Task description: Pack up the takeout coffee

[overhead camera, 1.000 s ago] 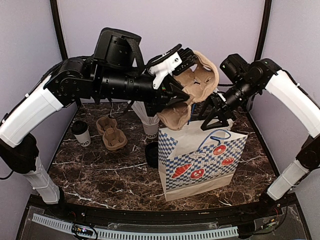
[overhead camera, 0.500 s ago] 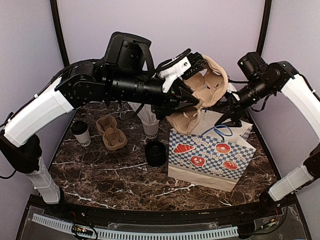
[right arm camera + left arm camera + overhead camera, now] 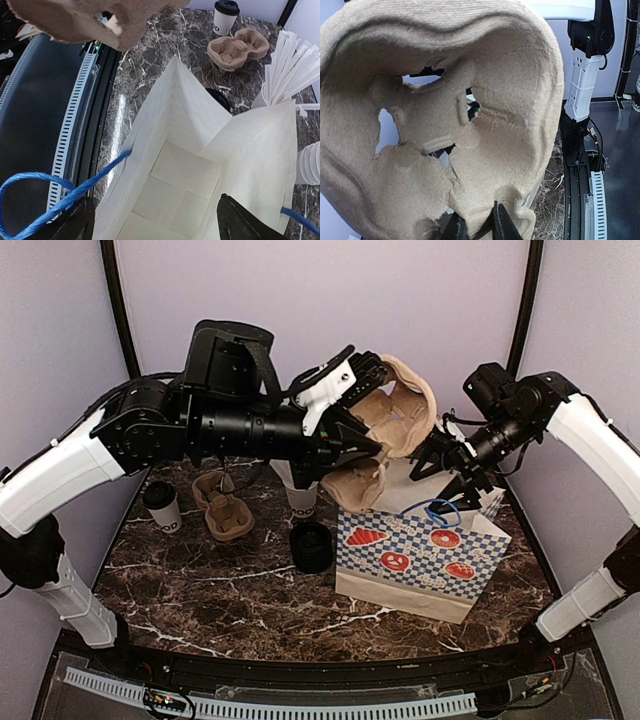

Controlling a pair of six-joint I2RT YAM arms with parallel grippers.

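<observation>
The paper bag [image 3: 420,560] is now standing upright on the table [image 3: 200,590]. The right gripper [image 3: 452,468] is hanging over its mouth with fingers spread. The left gripper [image 3: 476,229], stretched high, is pinching a brown carrier [image 3: 405,415]. The coffee cup [image 3: 162,507] is standing far left.

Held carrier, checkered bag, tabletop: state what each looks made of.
Held carrier: moulded paper pulp, matte tan, judging by its fibrous, torn-edged surface. Bag: paper, printed blue checks outside, plain creased white inside; handles look like blue cord. Tabletop: dark brown marble look with white veins, slightly glossy; real stone or laminate cannot be told.
</observation>
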